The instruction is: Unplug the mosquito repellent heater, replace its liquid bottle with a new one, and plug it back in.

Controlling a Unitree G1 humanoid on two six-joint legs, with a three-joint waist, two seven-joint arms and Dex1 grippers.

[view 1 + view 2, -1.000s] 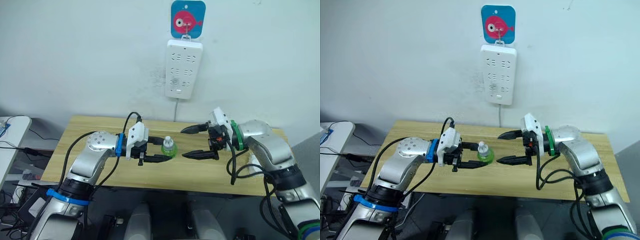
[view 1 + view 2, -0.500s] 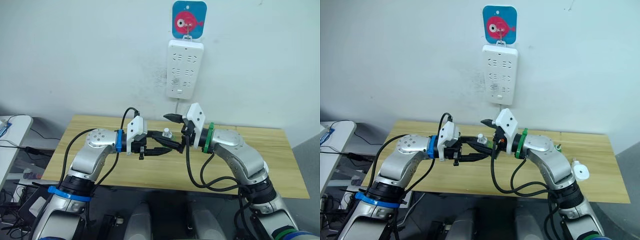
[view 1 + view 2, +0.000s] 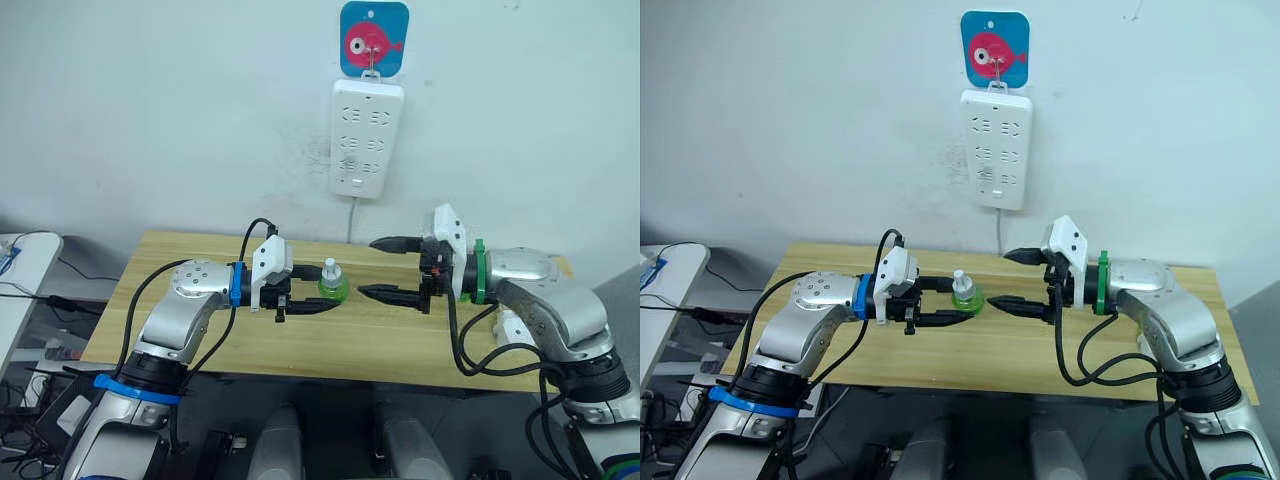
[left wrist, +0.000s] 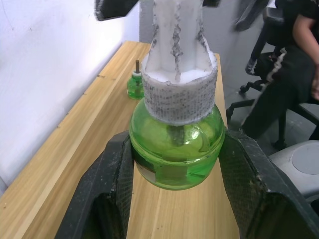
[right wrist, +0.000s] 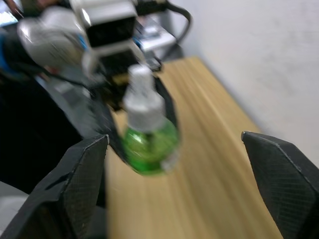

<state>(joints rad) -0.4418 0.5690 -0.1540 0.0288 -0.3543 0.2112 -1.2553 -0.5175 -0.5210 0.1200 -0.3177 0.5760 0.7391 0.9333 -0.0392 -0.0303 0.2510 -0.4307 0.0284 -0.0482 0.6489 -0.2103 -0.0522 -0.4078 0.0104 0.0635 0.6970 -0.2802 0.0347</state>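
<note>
The left gripper (image 3: 318,292) pinches a green liquid bottle (image 3: 333,285) by its round belly, one finger on each side, above the wooden table (image 3: 300,345). The bottle stands upright, long axis vertical, its white neck (image 4: 177,89) pointing up. The right gripper (image 3: 382,268) hangs just beyond the bottle, facing it, fingers spread wide and empty, apart from it. Farther along the table past the left gripper's fingertips stands a second green bottle (image 4: 135,82), also upright. A white power strip (image 3: 366,139) hangs on the wall above both grippers.
</note>
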